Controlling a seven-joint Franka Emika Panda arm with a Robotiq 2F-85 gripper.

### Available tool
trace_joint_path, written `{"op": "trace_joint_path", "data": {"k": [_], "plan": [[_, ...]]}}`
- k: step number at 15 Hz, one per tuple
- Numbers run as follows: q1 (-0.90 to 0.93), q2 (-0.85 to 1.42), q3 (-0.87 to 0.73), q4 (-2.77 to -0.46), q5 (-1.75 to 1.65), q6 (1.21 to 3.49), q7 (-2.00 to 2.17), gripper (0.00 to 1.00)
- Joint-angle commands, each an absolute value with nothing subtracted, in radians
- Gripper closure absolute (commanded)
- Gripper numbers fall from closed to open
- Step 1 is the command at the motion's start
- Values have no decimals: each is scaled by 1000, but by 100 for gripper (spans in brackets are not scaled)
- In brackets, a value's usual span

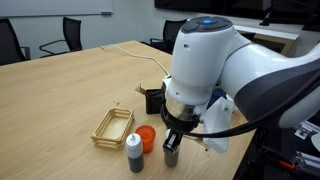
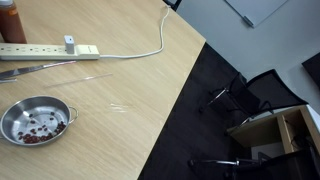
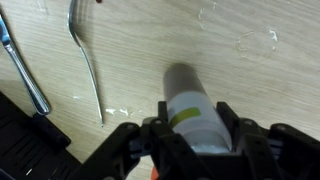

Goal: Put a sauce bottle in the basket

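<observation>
On the bench (image 1: 60, 90), our gripper (image 1: 172, 143) clamps the upright grey cylindrical container. The shallow tan slatted basket (image 1: 113, 126) sits nearby, beyond a small orange object (image 1: 147, 137).

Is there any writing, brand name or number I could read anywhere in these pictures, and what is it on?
No text can be read in any view.
On the container in the wrist view: a yellow-green label patch, too blurred to read.
On the power strip: no legible marking.
</observation>
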State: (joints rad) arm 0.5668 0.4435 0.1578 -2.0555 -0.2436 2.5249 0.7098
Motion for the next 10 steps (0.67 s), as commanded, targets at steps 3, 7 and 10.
{"op": "trace_joint_path", "data": {"k": [3, 7, 10], "plan": [[570, 340, 138, -2067, -263, 2506, 746, 73], [555, 303, 146, -2011, -275, 2455, 757, 73], [545, 318, 146, -1951, -290, 2442, 758, 73]]}}
